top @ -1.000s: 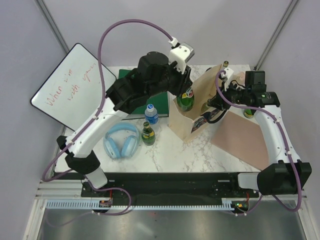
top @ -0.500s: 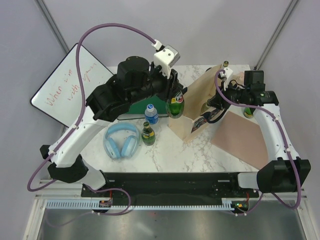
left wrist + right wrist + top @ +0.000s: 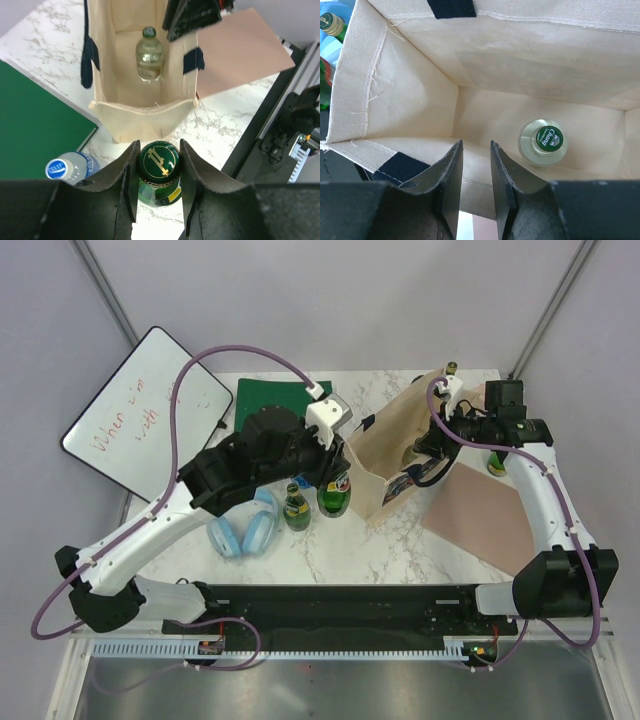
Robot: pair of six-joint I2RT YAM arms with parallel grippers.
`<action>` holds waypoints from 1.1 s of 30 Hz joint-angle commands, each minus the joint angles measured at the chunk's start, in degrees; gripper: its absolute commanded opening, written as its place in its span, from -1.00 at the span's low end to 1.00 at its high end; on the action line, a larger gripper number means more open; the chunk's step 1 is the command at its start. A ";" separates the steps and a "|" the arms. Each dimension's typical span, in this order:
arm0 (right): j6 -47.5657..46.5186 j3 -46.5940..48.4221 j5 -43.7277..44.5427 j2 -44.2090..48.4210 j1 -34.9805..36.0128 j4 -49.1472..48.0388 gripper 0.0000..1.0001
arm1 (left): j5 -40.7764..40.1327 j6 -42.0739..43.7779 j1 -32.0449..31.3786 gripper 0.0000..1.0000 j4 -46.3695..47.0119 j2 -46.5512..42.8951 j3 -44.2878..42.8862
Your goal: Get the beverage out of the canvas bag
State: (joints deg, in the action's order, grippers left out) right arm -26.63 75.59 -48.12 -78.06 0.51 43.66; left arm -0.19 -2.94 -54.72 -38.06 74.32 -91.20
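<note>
A green glass beverage bottle (image 3: 335,496) with a gold-marked cap (image 3: 159,161) is outside the canvas bag (image 3: 385,455), upright by its left end and well above the marble. My left gripper (image 3: 159,143) is shut on its cap. Inside the beige bag (image 3: 145,117) a clear bottle (image 3: 149,60) with a green cap (image 3: 542,141) stands on the bottom. My right gripper (image 3: 476,144) sits at the bag's right rim with its fingers apart. The canvas wall (image 3: 420,100) runs across the gap, not visibly pinched.
A second green bottle (image 3: 295,508) and blue headphones (image 3: 243,530) lie just left of the held one. A blue-capped water bottle (image 3: 67,170) stands near a green board (image 3: 275,400). A whiteboard (image 3: 130,410) leans at far left. A pink mat (image 3: 480,515) and another bottle (image 3: 497,462) are at right.
The left arm has carried the green bottle from above the bag's mouth leftward and down towards the other green bottle. The right gripper has stayed at the bag's rim.
</note>
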 commanded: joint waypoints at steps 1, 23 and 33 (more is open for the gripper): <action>0.27 0.70 -0.49 -0.42 -0.16 -1.30 -0.28 | 3.00 2.15 0.05 -0.95 19.50 -6.12 8.55; -0.17 -1.32 -0.40 -1.21 -0.08 -1.30 -0.28 | 3.79 0.39 0.14 -0.95 33.05 -4.45 28.53; -0.26 -1.68 -0.40 -1.57 -0.07 -1.30 -0.28 | 1.68 -0.05 0.14 -0.95 37.89 -3.66 33.80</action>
State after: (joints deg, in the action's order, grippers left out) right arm -26.61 74.48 -47.99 -78.96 0.51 43.24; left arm 2.74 -2.68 -54.72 -11.81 71.37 -56.66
